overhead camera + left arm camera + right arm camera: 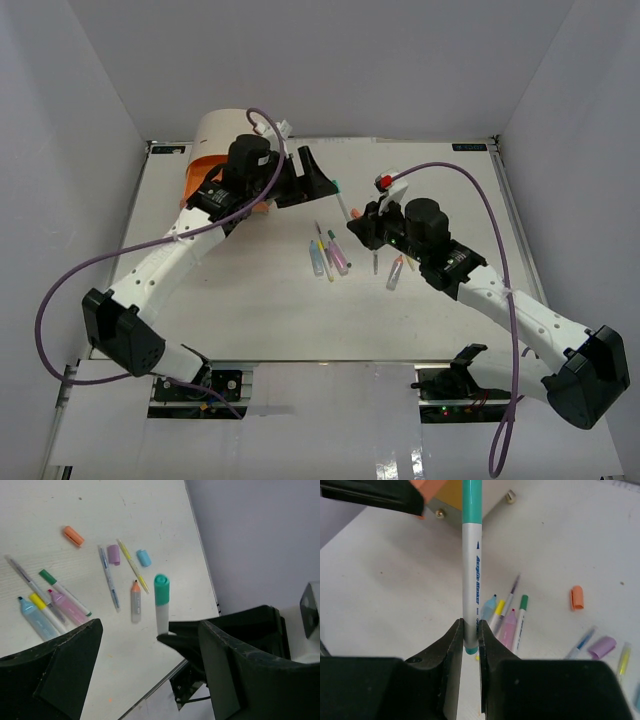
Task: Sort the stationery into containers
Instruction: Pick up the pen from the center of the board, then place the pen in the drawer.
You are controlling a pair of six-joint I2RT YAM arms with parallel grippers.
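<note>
right gripper (471, 630): clenched on the lower end of a teal-capped marker (471, 575), which stands upright between its fingers, lifted off the counter (250, 300).
left gripper (305, 180): jaws spread wide with nothing in them. From its own camera the marker's teal cap shows in the gap, touching neither finger.
where the marker is: in the air between the two grippers, to the right of the cabinet (215, 130), with its cap end near the left gripper.
loose stationery: lying on the counter under the right gripper. There is a cluster of light blue, yellow, pink and green-capped pens (64, 591), a thin blue pen (109, 577) and a thin yellow pen (133, 565). Nearby lie an orange-tipped highlighter (135, 600) and small orange (73, 535), purple (114, 554) and blue (144, 558) pieces.
cabinet: at the far left of the counter. Its orange drawer (200, 178) shows in front of the beige top, partly covered by the left arm.
hard to make out: the lower drawers are hidden from above. The marker's cap is cut off at the top edge of the right wrist view.
</note>
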